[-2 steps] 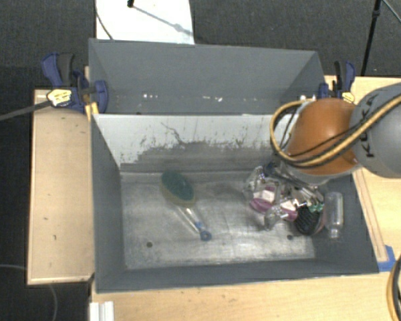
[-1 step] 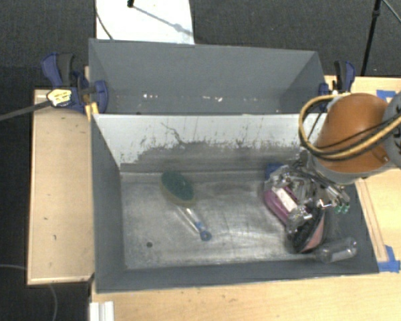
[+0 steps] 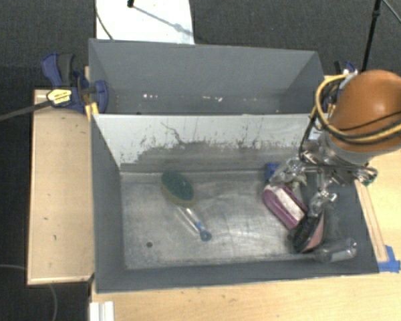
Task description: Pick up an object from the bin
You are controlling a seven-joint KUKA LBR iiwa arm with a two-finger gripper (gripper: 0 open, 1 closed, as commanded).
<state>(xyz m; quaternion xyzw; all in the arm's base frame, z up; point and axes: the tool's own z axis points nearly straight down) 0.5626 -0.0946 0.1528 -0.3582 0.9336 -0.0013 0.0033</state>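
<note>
Half hidden behind the end effector [image 3: 317, 202], a small blue object [image 3: 270, 172] at the right of the bin [image 3: 207, 79] defies identification.

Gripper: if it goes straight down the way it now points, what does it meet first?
Most likely the dark, pink-edged object at the right side of the bin; the gripper hangs just above its upper end. The purple object lies close beside, and depth is unclear.

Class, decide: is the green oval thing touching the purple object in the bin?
Apart. The camera view shows bare bin floor between the green oval thing, left, and the purple object, right.
</note>
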